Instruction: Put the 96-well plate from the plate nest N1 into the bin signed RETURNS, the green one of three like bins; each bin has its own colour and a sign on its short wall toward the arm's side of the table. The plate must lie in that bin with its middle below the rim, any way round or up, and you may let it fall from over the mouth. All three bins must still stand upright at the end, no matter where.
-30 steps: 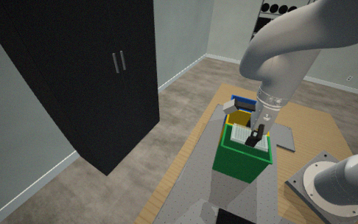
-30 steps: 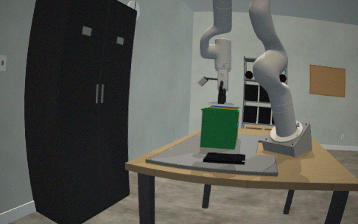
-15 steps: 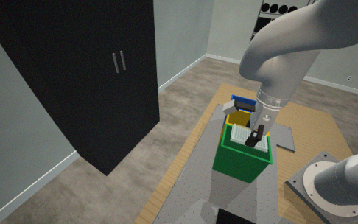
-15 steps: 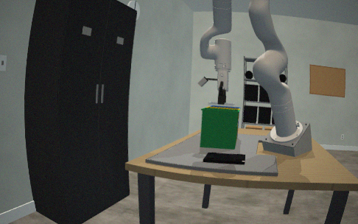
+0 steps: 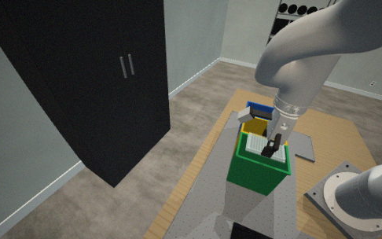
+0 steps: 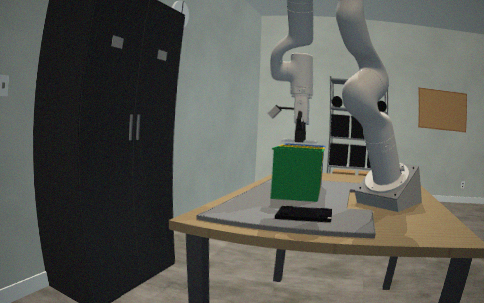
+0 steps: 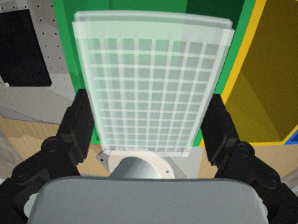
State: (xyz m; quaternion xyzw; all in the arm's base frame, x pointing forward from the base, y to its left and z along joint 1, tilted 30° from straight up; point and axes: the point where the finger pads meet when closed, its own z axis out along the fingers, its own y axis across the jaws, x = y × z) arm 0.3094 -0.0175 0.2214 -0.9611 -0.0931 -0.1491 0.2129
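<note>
Wrist: 96-well plate clamped between jaws, over green bin.

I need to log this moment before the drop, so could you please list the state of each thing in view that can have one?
gripper: shut on the 96-well plate, above the green bin
96-well plate: held level, wells up, over the green bin's mouth
green bin: upright, no contents visible
yellow bin: upright, no contents visible
blue bin: upright, mostly hidden
plate nest: vacant
cabinet: doors closed
</note>
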